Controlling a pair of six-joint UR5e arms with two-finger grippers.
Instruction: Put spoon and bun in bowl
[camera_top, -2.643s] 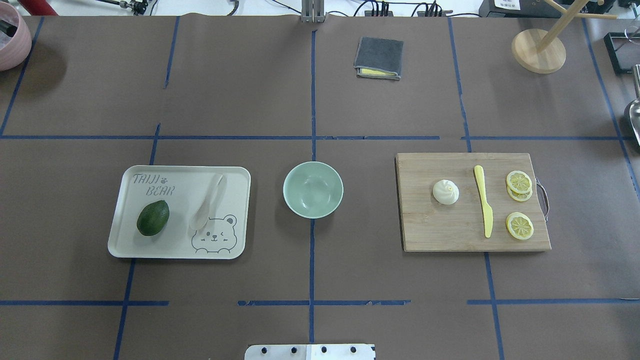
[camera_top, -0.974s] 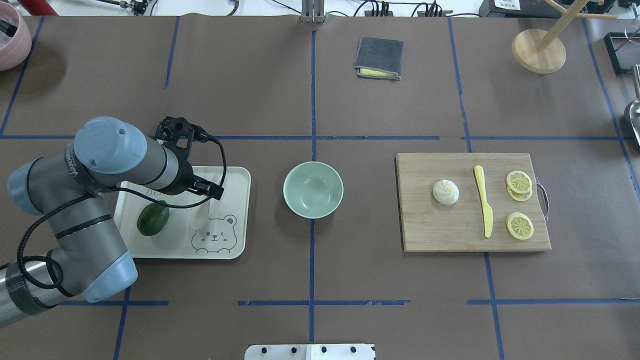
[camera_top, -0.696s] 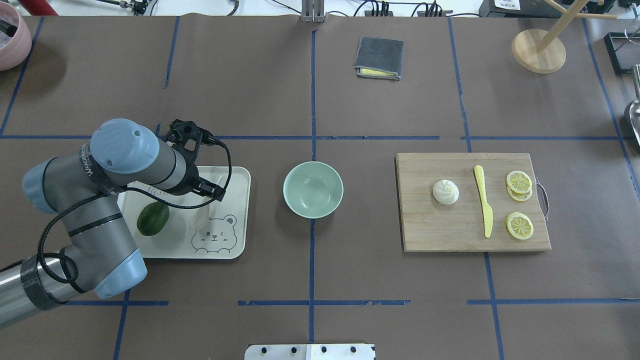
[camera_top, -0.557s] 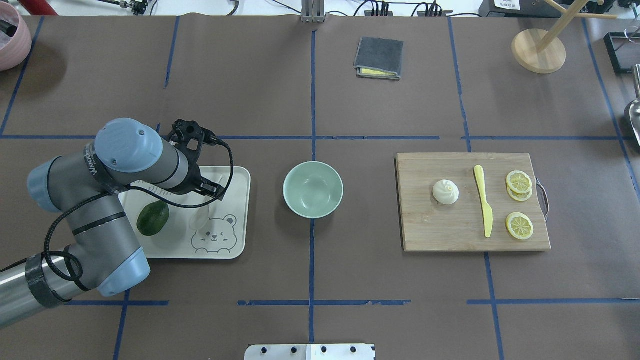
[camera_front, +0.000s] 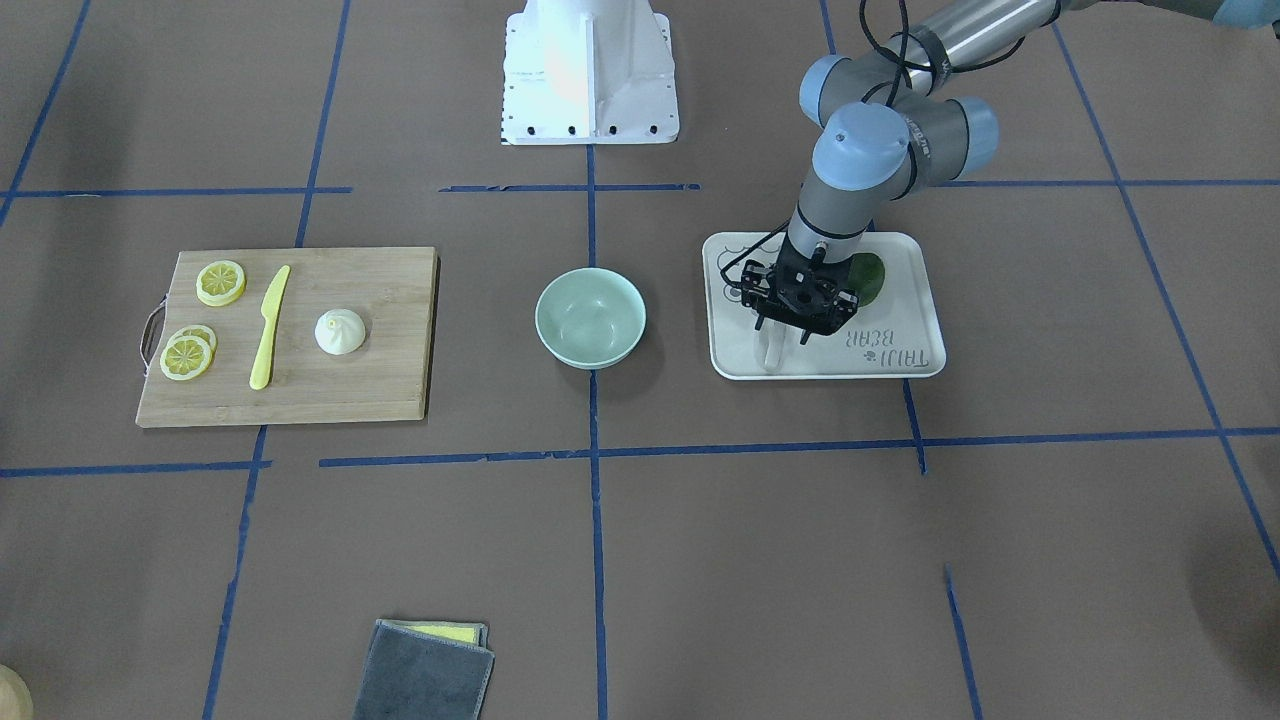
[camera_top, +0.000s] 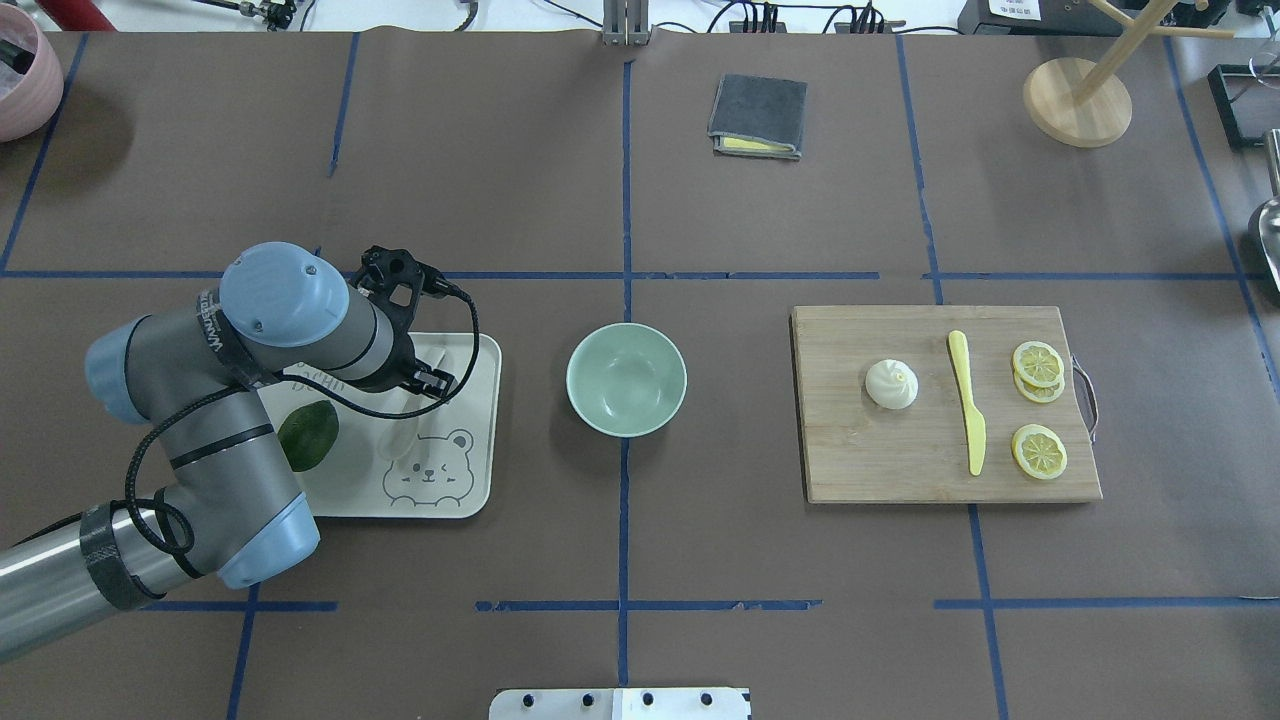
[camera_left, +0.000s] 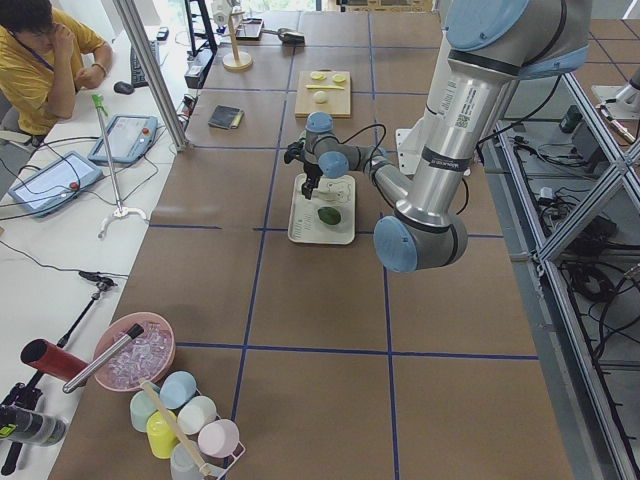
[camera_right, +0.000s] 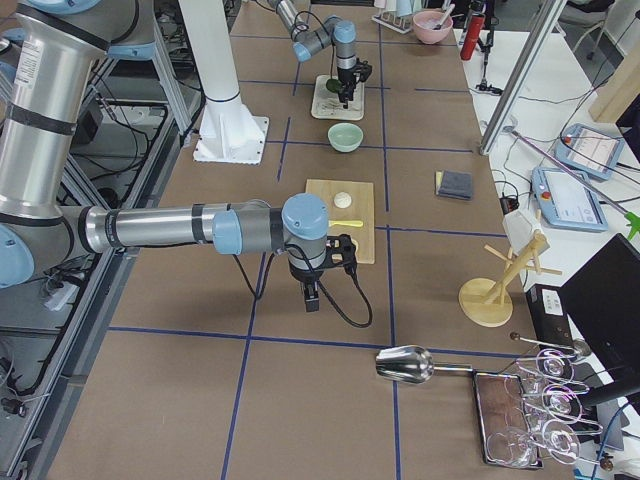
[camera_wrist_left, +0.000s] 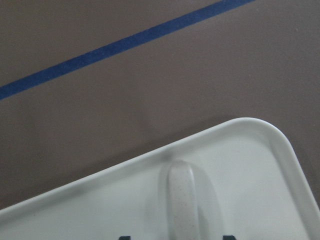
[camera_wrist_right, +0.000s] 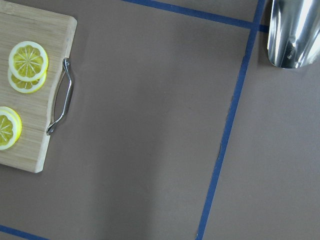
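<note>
Shifted a little further toward the bowl (camera_front: 590, 320) since half a second ago, going by the left arm in the view from above. From across the table: left gripper (camera_front: 780, 336) low over the white tray (camera_front: 920, 300), jaws apart and set either side of the spoon (camera_front: 770, 354) handle, not closed on it; spoon flat on the tray near an avocado (camera_front: 868, 280); bowl just beside the tray; bun (camera_front: 340, 331) well apart on the cutting board (camera_front: 390, 290), next to a yellow knife (camera_front: 268, 325) and lemon slices (camera_front: 190, 352). From above: spoon (camera_top: 397, 440) mostly under the wrist, rounded end showing near the printed bear; bun (camera_top: 891, 384) upright on the board. From the left end: left gripper (camera_left: 306, 180) pointing down at the tray's far end. From the right end: right gripper (camera_right: 312, 296) hanging above the table near the board, apart from the bun (camera_right: 343, 200); open or closed, cannot tell. Left wrist camera: spoon (camera_wrist_left: 187, 200) handle lying in the tray corner between two dark fingertips (camera_wrist_left: 227, 237) at the bottom edge, gaps on both sides. Right wrist camera: board end with lemon slices, its metal handle (camera_wrist_right: 60, 100), and a steel scoop (camera_wrist_right: 294, 35) in the top corner.
</note>
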